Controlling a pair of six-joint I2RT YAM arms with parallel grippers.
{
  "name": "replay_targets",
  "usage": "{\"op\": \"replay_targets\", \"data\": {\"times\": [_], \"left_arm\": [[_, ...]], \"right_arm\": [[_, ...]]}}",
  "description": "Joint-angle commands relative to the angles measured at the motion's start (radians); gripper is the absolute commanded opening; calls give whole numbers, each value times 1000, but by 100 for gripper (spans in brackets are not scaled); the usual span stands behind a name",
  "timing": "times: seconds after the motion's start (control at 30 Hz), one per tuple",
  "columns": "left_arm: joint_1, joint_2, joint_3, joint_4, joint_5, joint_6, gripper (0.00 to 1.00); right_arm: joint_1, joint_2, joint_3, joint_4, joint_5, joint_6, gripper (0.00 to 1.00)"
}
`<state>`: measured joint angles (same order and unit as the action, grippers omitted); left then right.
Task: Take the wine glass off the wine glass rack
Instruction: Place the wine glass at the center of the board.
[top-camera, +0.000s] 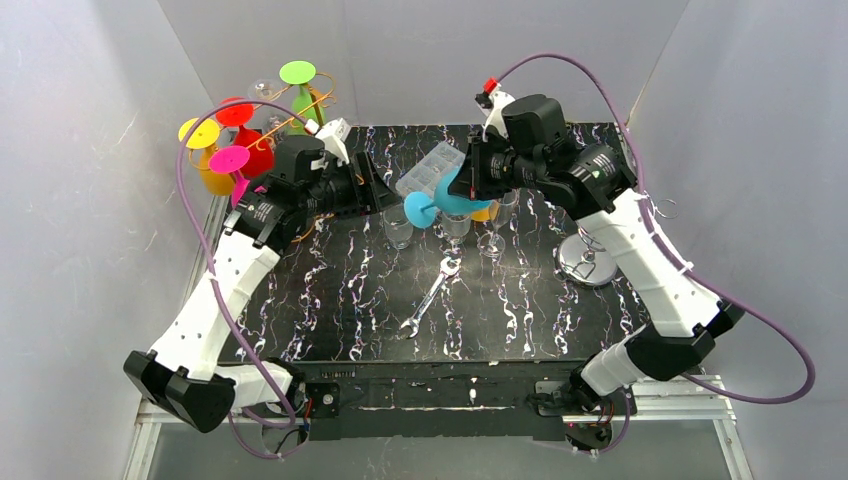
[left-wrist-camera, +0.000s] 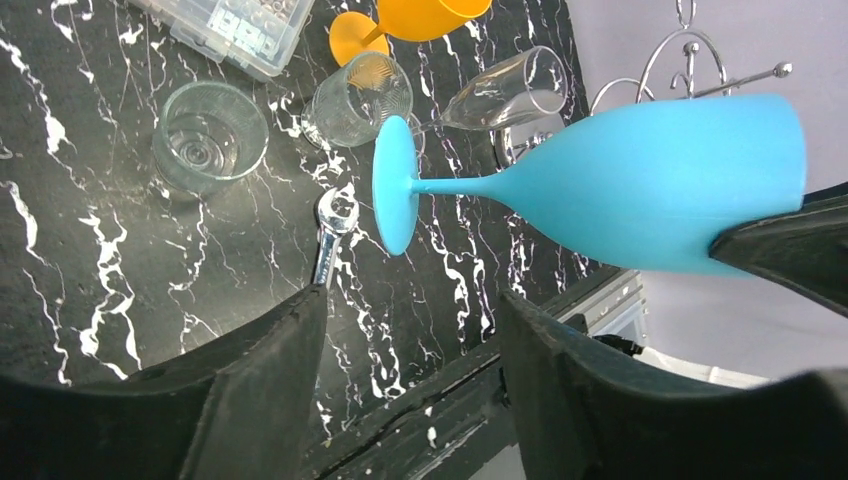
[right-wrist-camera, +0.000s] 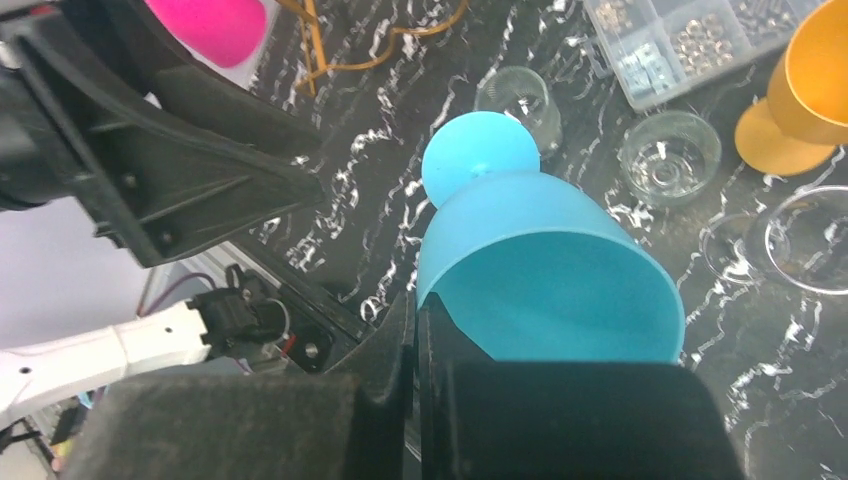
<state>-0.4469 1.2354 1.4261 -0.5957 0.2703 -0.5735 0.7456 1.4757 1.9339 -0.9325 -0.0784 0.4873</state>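
Right claw clenched on the bowl of the blue wine glass. Glass is sideways in the air over the surface, well apart from the silver rack. Foot faces the released left claw, probably for a handover.

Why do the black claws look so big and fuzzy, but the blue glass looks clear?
Left wrist view: the left gripper sits right by the lens, so it looks big and soft, while the blue glass, farther off, is crisp. Right wrist view: the right gripper is a dark blur, and the glass's near rim looks slightly soft. Top view: even light, all sharp.
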Motion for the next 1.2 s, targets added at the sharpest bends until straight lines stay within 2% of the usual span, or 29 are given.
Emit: {"op": "replay_targets", "data": {"times": [0.0,0.17,0.33,0.5,0.77,1.17], "left_arm": [[2,-40,20,-61,-30,36,67],[2,-78,64,-132,-69,80,86],[2,-97,107,-193,-87,109,97],[2,-105,124,-212,-83,110,98],[2,-106,144,-224,-86,113,98],[2,-100,147,-240,-97,110,98]], "right_arm": [[9,27,96,-103,56,-57,1],[39,84,135,-214,128,-93,1],[117,117,116,-336,257,-106,1],[136,64,-70,-349,341,-98,1],[136,22,-341,-210,363,-100,1],[115,51,-445,-57,388,-116,1]]}}
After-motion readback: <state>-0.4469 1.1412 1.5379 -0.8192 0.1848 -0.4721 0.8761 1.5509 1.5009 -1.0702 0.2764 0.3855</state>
